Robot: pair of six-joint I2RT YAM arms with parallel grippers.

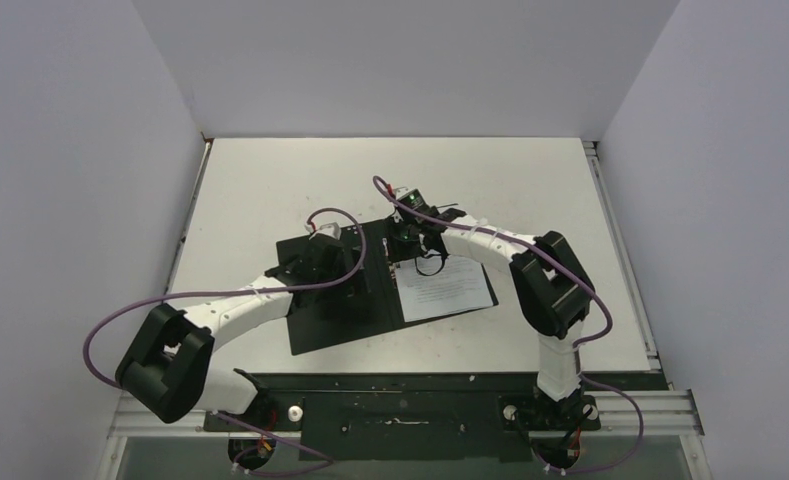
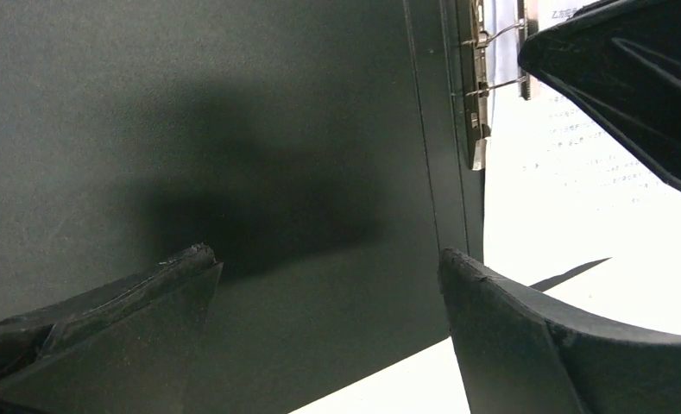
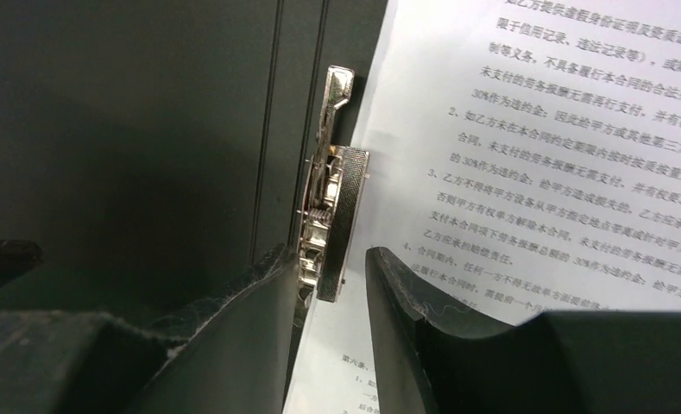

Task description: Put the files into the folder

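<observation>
Metal clip stands between half-open right gripper jaws, beside files; left gripper spread above folder.

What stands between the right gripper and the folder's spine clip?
Nothing visible. The right gripper straddles the clip at its lower end, a sliver of gap showing on the side of the files. The left gripper hovers open over the folder, apart from the clip.

One table, two arms, one open folder with one metal clip, one printed sheet showing; any sheets beneath it cannot be counted.
</observation>
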